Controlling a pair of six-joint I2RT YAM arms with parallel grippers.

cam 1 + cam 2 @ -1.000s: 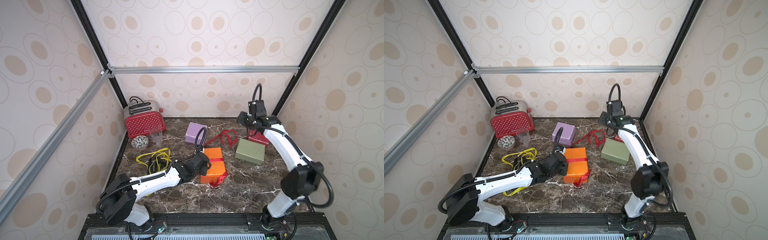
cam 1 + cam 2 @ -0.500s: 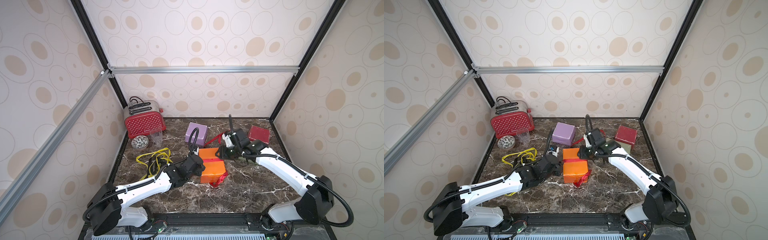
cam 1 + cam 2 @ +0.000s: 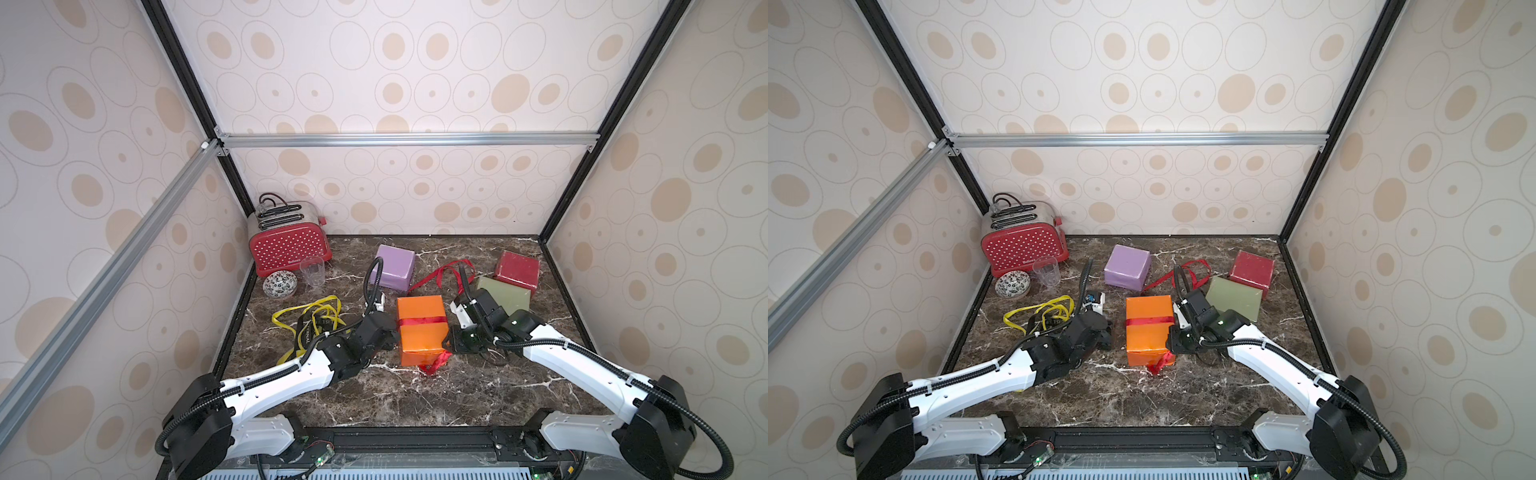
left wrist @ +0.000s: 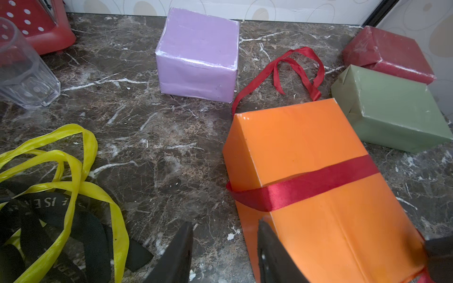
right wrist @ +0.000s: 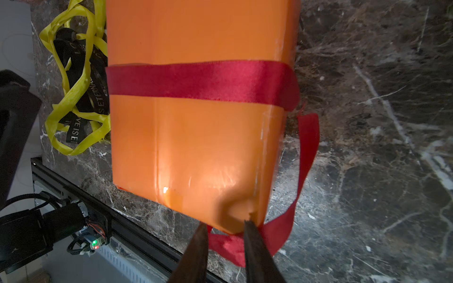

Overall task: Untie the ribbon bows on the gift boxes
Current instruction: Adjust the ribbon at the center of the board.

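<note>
Currently my right gripper (image 5: 224, 226), fingers narrowly parted, straddles the tail of the red satin ribbon (image 5: 196, 80) at a corner of the orange paper-wrapped box (image 5: 196, 147), bottom centre; my left gripper (image 4: 225, 230), spread, sits beside it.

A lab test booth: aluminium frame (image 3: 407, 139), wallpapered walls (image 3: 395, 62), marble desk (image 3: 415, 395), toaster (image 3: 289, 245) as kitchen prop.

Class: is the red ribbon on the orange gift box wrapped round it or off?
Wrapped round it: the red ribbon bands the orange gift box across its top and both sides. Whether it is knotted, cannot tell.
</note>
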